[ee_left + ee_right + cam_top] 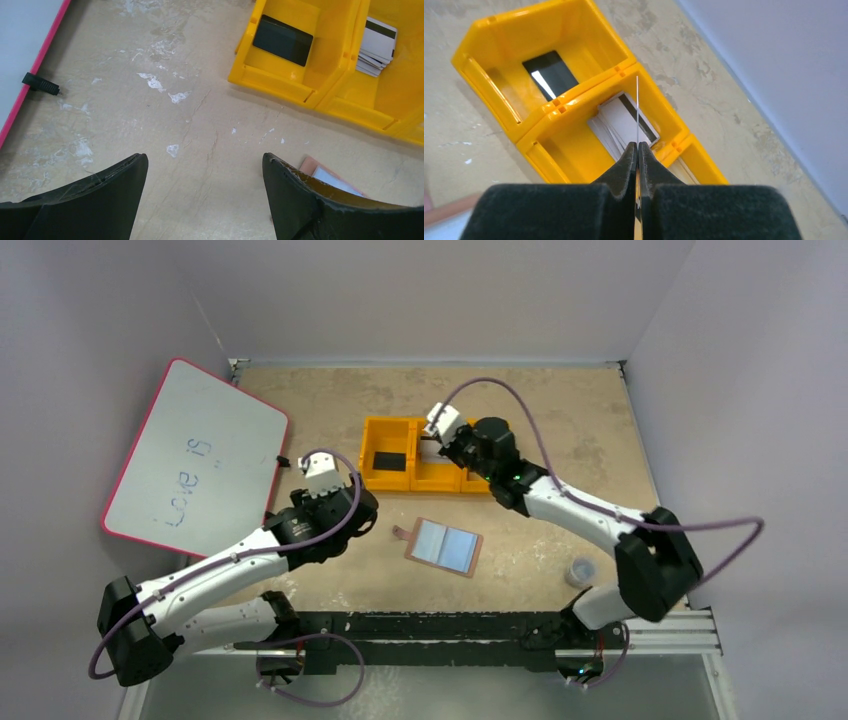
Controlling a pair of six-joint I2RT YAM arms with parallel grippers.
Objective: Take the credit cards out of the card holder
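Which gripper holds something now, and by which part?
The right gripper pinches a thin credit card, seen edge-on, by its near end. The left gripper is open and holds nothing.

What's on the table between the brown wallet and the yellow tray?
Nothing. Only bare, scuffed table lies between the card holder and the yellow tray. The top view shows it clearly; the left wrist view agrees.

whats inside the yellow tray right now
The tray's left compartment holds one black card; the middle holds a stack of pale striped cards. The third is mostly hidden by the right pincer and its held card.
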